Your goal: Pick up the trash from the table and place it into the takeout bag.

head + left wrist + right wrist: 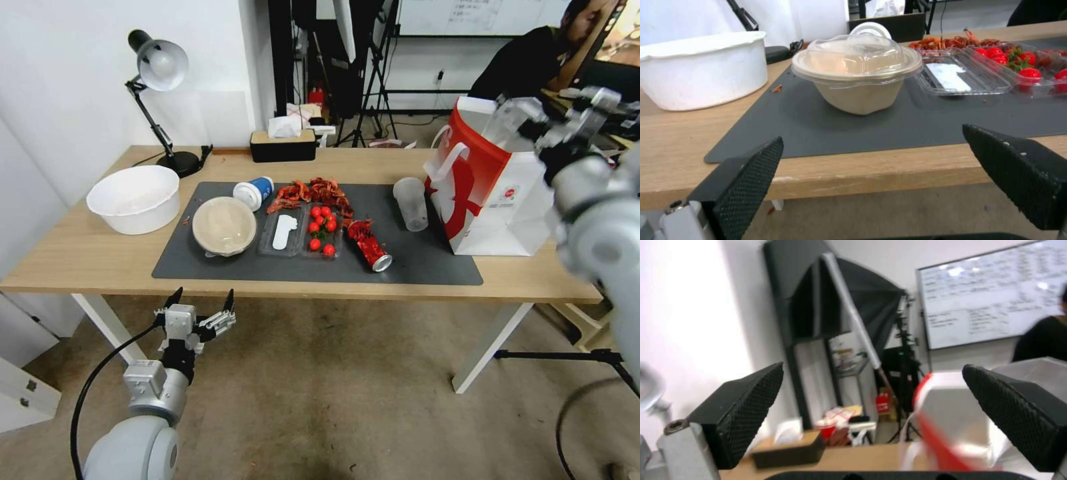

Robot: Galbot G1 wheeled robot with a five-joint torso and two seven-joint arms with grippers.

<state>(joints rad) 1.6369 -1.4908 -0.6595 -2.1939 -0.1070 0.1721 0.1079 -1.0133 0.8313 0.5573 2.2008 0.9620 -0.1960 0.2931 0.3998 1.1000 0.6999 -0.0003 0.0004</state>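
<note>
On the table's (87,257) dark mat lie a lidded beige bowl (224,225) (857,71), a blue white-lidded cup (254,193) on its side, a crushed red can (370,247) and a clear plastic cup (411,203) on its side. The takeout bag (497,193) (947,413) stands open at the table's right end. My right gripper (523,120) (871,380) hovers open over the bag's mouth, with a clear crumpled film (503,123) beside it. My left gripper (204,293) (871,143) is open below the table's front edge, facing the beige bowl.
A white basin (135,198) sits at the table's left, with a desk lamp (160,67) and a tissue box (283,145) behind. Mid-mat are a clear tray (283,233), tomatoes (322,227) and red shells (313,192). Tripods and a seated person are behind.
</note>
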